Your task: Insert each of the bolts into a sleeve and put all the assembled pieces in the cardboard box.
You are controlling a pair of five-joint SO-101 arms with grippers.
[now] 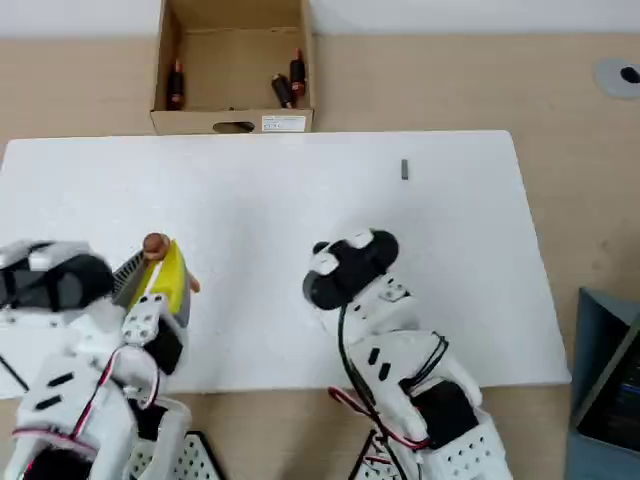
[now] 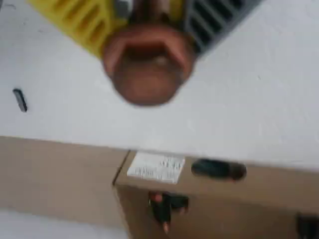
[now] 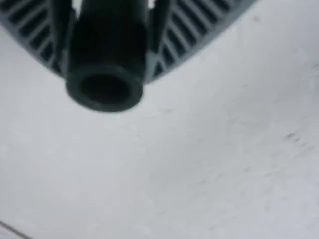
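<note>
Three assembled pieces [image 1: 297,70] are stowed in the brown cardboard box [image 1: 200,122]. Copper-headed bolt [image 2: 148,69] is held by left tool [image 1: 150,262], black tubular sleeve [image 3: 105,74] by right tool [image 3: 107,20] (insertion outstanding).

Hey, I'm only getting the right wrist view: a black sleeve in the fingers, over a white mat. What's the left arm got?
Observer: The left gripper is shut on a bolt with a brownish head, held above the mat.
Operator: Good, that goes with my sleeve. Anything boxed?
Observer: Three assembled pieces lie in the cardboard box, one at its left side and two at its right.
Operator: Any loose parts on the mat?
Observer: One small dark piece lies on the white mat near the edge facing the box, apart from both arms. It is too small to tell what it is.
</note>
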